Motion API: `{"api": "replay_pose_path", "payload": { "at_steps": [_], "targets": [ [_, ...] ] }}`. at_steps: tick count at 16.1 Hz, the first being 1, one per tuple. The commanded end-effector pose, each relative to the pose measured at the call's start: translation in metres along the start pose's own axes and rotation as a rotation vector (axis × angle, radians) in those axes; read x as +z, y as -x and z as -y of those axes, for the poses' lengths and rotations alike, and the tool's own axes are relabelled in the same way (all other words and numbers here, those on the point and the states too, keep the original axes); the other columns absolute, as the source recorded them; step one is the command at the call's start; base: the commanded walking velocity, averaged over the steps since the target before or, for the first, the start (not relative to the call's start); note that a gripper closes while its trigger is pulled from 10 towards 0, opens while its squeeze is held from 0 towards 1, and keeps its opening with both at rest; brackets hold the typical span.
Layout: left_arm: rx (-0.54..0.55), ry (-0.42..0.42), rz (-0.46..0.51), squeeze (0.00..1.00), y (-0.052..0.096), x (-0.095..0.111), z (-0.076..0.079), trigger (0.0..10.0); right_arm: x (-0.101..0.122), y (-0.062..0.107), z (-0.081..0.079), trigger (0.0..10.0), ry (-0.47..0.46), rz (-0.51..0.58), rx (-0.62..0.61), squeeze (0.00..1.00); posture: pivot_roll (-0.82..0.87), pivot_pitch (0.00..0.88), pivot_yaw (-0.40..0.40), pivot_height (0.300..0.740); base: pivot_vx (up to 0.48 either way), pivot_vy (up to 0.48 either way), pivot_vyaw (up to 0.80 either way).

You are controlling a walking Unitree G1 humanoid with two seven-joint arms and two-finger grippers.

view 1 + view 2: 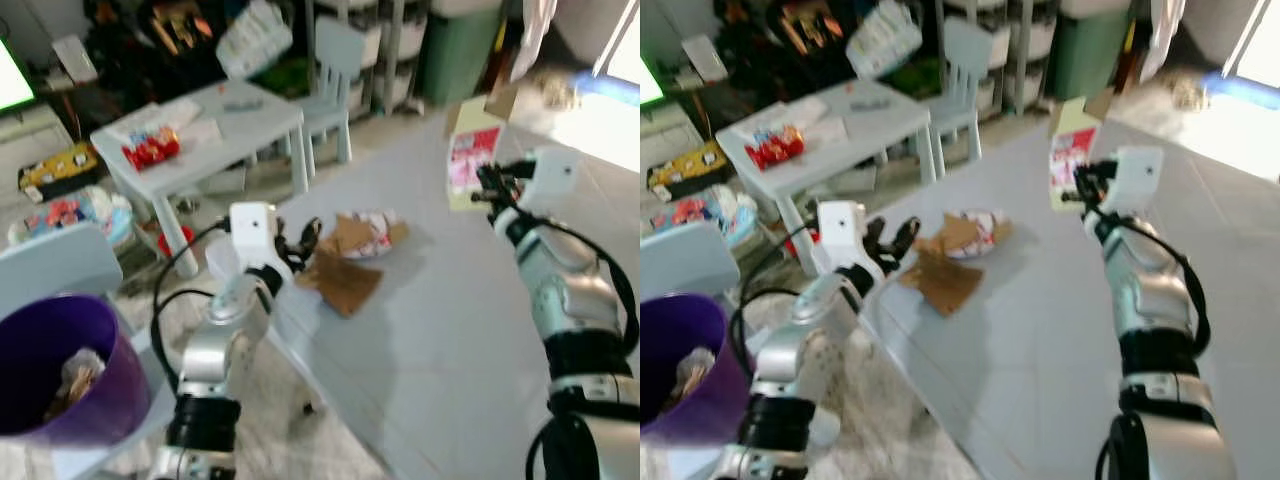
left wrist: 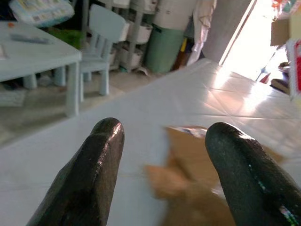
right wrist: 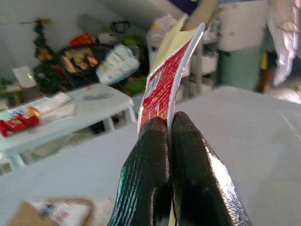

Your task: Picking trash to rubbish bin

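Large pale grey table (image 1: 470, 330) spans the scene; both arms reach over it.

Small white children's table (image 1: 215, 125) stands beyond the left gripper, with a pale blue chair (image 1: 335, 60) at its far side and a red snack packet (image 1: 150, 148) on its top.

Purple rubbish bin (image 1: 60, 365) sits low, behind and outboard of the left arm, well apart from the gripper; crumpled trash (image 1: 75, 375) lies inside it.

Red and cream carton (image 1: 472, 150), flattened, is held upright above the table's far part. Right gripper (image 1: 487, 183) is pressed together on the carton's lower edge; in the right wrist view the two fingers (image 3: 146, 174) pinch the thin card (image 3: 162, 89) between them, the card rising straight out from the tips.

Torn brown cardboard (image 1: 342, 272) lies flat on the table just ahead of the left gripper, touching a crumpled printed wrapper (image 1: 372, 232) on its far side.

Left gripper (image 1: 297, 243) hovers at the table's near edge, fingers (image 2: 91, 174) spread apart, empty; the left wrist view shows the cardboard (image 2: 193, 160) lying between and just beyond the tips, blurred.
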State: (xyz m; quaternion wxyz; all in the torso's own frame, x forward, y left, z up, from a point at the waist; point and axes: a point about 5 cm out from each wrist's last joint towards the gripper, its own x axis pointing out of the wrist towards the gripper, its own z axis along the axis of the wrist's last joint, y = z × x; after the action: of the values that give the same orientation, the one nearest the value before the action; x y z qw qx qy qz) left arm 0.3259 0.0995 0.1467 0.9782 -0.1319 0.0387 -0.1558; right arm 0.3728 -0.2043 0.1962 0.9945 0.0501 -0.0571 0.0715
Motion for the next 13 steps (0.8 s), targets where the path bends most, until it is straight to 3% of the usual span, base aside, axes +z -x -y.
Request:
{"api": "replay_pose_path", "payload": {
  "at_steps": [1, 7, 9, 13],
  "targets": [
    [0.020, -0.001, -0.013, 0.00, 0.002, -0.003, -0.004, 10.0, -0.001, 0.000, -0.002, 0.0, 0.007, -0.004, 0.005, 0.00, 0.04, 0.065, 0.031, 0.740, 0.000, 0.000, 0.00],
    [-0.042, 0.016, -0.032, 0.00, 0.000, -0.001, 0.009, 10.0, 0.002, -0.001, -0.002, 0.0, 0.015, 0.003, 0.005, 0.00, 0.03, 0.066, 0.029, 0.740, 0.000, 0.000, 0.00],
    [-0.070, 0.077, -0.086, 0.00, 0.000, -0.002, 0.017, 10.0, 0.002, -0.001, -0.002, 0.0, 0.016, 0.003, 0.005, 0.00, 0.03, 0.066, 0.028, 0.740, 0.000, 0.000, 0.00],
    [-0.081, 0.051, -0.118, 0.00, -0.002, -0.005, 0.022, 10.0, 0.003, -0.002, -0.003, 0.0, 0.021, 0.004, 0.009, 0.00, 0.03, 0.067, 0.028, 0.740, 0.000, 0.000, 0.00]
  ]
}}
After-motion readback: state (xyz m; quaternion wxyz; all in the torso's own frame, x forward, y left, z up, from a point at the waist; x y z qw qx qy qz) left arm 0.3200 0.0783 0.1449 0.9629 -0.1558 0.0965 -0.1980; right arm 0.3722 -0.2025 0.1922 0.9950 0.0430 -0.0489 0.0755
